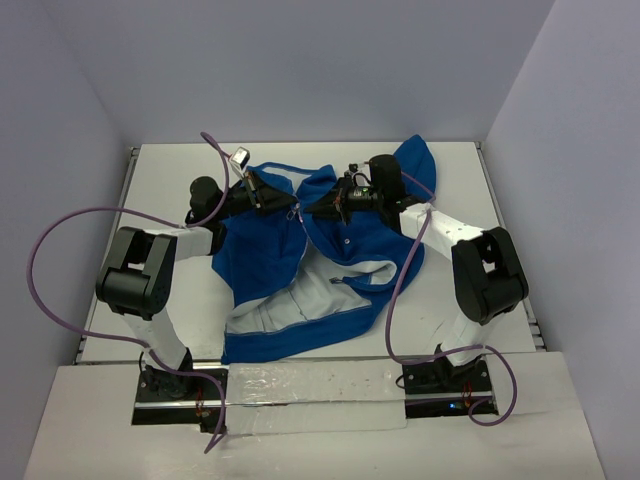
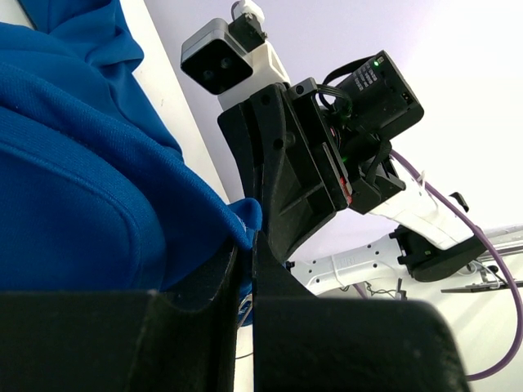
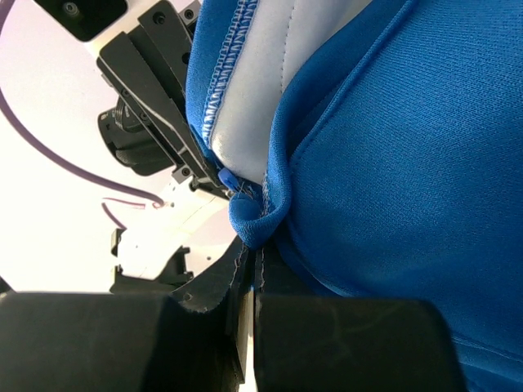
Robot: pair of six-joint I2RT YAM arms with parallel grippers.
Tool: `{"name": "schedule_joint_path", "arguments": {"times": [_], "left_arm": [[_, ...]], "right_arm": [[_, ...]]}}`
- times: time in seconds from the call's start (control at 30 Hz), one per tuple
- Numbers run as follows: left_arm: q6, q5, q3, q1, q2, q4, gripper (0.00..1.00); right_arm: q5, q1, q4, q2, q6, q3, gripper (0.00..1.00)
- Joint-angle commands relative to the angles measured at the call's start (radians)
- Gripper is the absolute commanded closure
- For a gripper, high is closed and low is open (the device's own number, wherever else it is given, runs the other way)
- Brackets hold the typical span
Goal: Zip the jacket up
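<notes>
The royal-blue jacket point(image 1: 280, 255) lies in the middle of the table, its lower front spread open so the pale grey-white lining point(image 1: 300, 305) shows. The light zipper point(image 1: 300, 222) runs down between the two grippers. My left gripper point(image 1: 268, 192) is shut on the blue fabric at the left front edge near the collar; its wrist view shows the fabric point(image 2: 90, 188) pinched between the fingers. My right gripper point(image 1: 322, 204) is shut on the right front edge, with a fold of blue fabric point(image 3: 253, 220) pinched at its fingertips and the lining point(image 3: 253, 73) above. The two grippers face each other closely.
A sleeve of the jacket lies at the back right behind the right arm. Purple cables point(image 1: 60, 240) loop beside both arms. Walls enclose the white table point(image 1: 160, 180) on three sides. A clear strip point(image 1: 310, 385) lies along the near edge.
</notes>
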Motion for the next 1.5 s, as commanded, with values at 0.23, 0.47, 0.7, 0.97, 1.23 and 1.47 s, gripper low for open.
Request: {"name": "schedule_joint_path", "arguments": {"times": [0.23, 0.47, 0.7, 0.97, 1.23, 1.47], "left_arm": [[-0.039, 0.022, 0.006, -0.010, -0.032, 0.114, 1.00], [-0.054, 0.025, 0.002, -0.011, -0.026, 0.123, 1.00], [-0.054, 0.022, -0.012, -0.013, -0.026, 0.117, 1.00], [-0.059, 0.003, -0.036, -0.014, -0.029, 0.118, 1.00], [-0.083, 0.005, -0.044, -0.016, -0.029, 0.149, 1.00], [-0.070, 0.015, -0.054, -0.017, -0.037, 0.120, 1.00]], "right_arm": [[0.013, -0.002, -0.011, 0.010, -0.126, 0.072, 1.00], [0.048, 0.006, -0.028, -0.002, -0.209, 0.092, 1.00], [0.073, 0.006, 0.039, -0.015, -0.190, 0.075, 1.00], [0.106, 0.006, 0.126, -0.038, -0.147, 0.047, 1.00], [0.138, 0.005, 0.136, -0.055, -0.156, 0.032, 1.00], [0.169, 0.006, 0.128, -0.065, -0.195, 0.030, 1.00]]}}
